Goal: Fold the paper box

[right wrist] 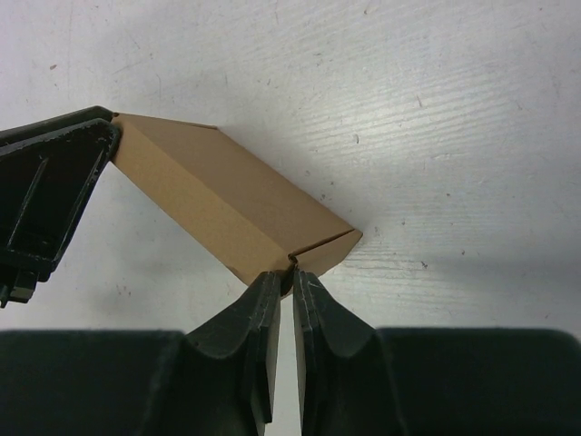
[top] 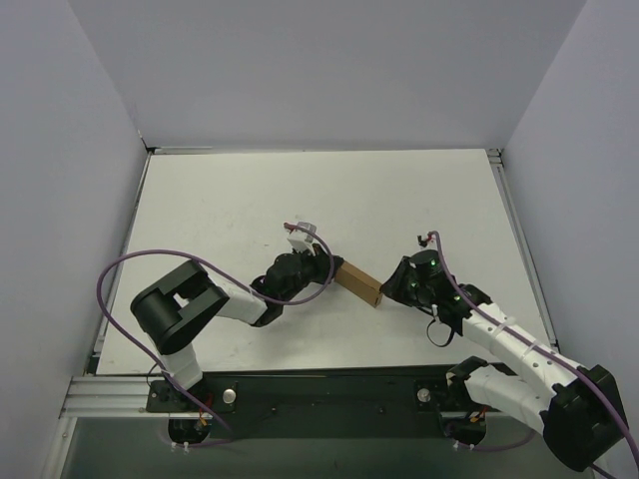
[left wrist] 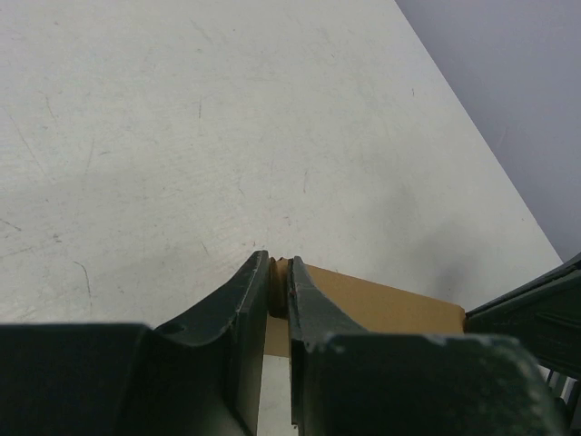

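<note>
Item: paper box (top: pixel 359 283). I log it just nearer than the centre of the worktop (top: pixel 230 200), a little toward the right edge, spanning the gap between both arms.

Form: a slim, elongated brown cardboard block, matte and smooth, with crisp creases. One end shows an open seam where a flap meets the panel. I cannot tell whether it touches the surface.

Left gripper (top: pixel 327 267): fingers drawn close, pinching the box's left end.

Right gripper (right wrist: pixel 290 272): fingers nearly together, nipping the corner at the seam.

Surface: white, faintly scuffed and scratched, low sheen.

Risks, as I judge them:
- Both holds are thin edge grips, so a slight pull apart could slide the card out.
- Pushing the ends together may buckle the long panel.
- Twisting at the seam could spring the flap open or tear it.
</note>
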Controlling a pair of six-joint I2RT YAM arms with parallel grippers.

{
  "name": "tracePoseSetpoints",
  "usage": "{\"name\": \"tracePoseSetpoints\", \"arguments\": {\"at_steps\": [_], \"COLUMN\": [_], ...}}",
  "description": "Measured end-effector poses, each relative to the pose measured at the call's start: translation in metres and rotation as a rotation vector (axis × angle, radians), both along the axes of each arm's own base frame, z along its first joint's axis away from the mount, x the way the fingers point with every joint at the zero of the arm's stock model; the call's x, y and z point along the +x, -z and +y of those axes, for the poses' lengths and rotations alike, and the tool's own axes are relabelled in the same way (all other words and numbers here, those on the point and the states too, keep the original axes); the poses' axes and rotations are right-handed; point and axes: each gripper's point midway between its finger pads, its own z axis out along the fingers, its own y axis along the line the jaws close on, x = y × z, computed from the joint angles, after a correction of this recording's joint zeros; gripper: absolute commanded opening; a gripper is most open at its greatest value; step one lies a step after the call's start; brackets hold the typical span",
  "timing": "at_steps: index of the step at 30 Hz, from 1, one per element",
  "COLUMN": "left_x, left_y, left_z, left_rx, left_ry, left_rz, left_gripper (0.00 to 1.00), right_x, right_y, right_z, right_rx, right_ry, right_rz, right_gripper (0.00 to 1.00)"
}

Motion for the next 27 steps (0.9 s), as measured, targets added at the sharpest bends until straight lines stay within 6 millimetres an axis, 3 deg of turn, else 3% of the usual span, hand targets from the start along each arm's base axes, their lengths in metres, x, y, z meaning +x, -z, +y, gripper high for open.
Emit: {"name": "tracePoseSetpoints", "arguments": {"at_steps": [3, 7, 10, 11, 14, 20, 23, 25, 27], "left_x": [-0.005, -0.023, -0.042, -0.050, -0.078, -0.088, -0.086, -0.074, -0.049], "left_y": [0.001, -0.004, 0.001, 0.013, 0.060, 0.042, 0.029, 0.017, 0.003], "left_z": [0.006, 0.018, 0.025, 0.029, 0.049, 0.058, 0.068, 0.081, 0.107], "left_rx": [-0.002, -0.011, 0.002, 0.043, 0.175, 0.181, 0.181, 0.159, 0.132], "left_ry": [-0.006, 0.004, 0.039, 0.053, 0.092, 0.109, 0.102, 0.066, -0.022], "left_rz": [-0.005, -0.015, -0.002, 0.028, 0.147, 0.155, 0.152, 0.150, 0.147], "left_gripper": [0.18, 0.36, 0.46, 0.56, 0.68, 0.77, 0.79, 0.79, 0.82], "right_x": [0.000, -0.007, -0.021, -0.026, -0.039, -0.048, -0.044, -0.033, -0.018], "right_y": [-0.003, -0.006, -0.002, 0.000, 0.002, -0.003, -0.006, -0.009, -0.014], "right_z": [0.001, 0.004, 0.002, 0.000, -0.002, 0.000, -0.001, -0.007, -0.016], "right_rx": [-0.002, -0.011, -0.043, -0.060, -0.102, -0.130, -0.125, -0.111, -0.094], "right_ry": [-0.004, -0.025, -0.053, -0.064, -0.094, -0.140, -0.146, -0.124, -0.089], "right_rz": [-0.018, -0.028, -0.003, 0.010, 0.025, 0.010, -0.003, -0.020, -0.047], "right_gripper": [0.13, 0.15, 0.22, 0.28, 0.40, 0.67, 0.72, 0.74, 0.77]}}
